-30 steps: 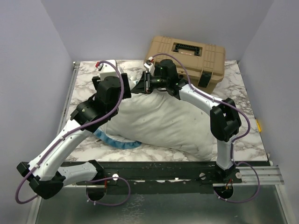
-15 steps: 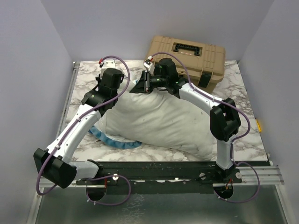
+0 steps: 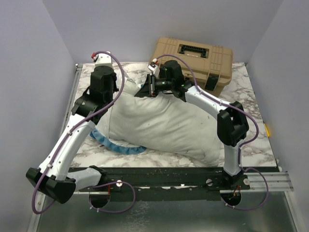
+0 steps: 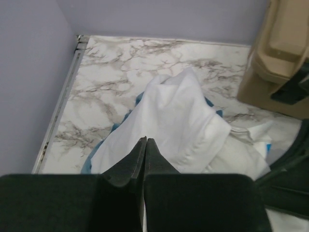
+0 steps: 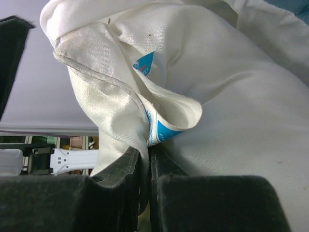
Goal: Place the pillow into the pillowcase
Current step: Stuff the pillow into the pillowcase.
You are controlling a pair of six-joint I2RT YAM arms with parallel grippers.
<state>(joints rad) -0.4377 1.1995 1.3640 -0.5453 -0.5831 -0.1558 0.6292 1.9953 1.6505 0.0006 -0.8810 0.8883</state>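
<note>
Marble table (image 3: 251, 130), hard and veined, spreads under everything. On your left, the left gripper (image 4: 145, 145) is clamped, jaws pressed flat together, tips just above the pillowcase (image 4: 169, 121), thin white cloth peaked over its blue frill (image 3: 118, 146). Mid-table lies the pillow (image 3: 164, 125), plump and wrinkled. Your right gripper (image 5: 147, 159) pinches a fold of the pillow at its far edge; the boxy tan case (image 3: 193, 55) crowds behind.

Pillow (image 3: 164, 126) white; pillowcase (image 3: 119, 146) frill blue; table (image 3: 252, 141) marbled.
</note>
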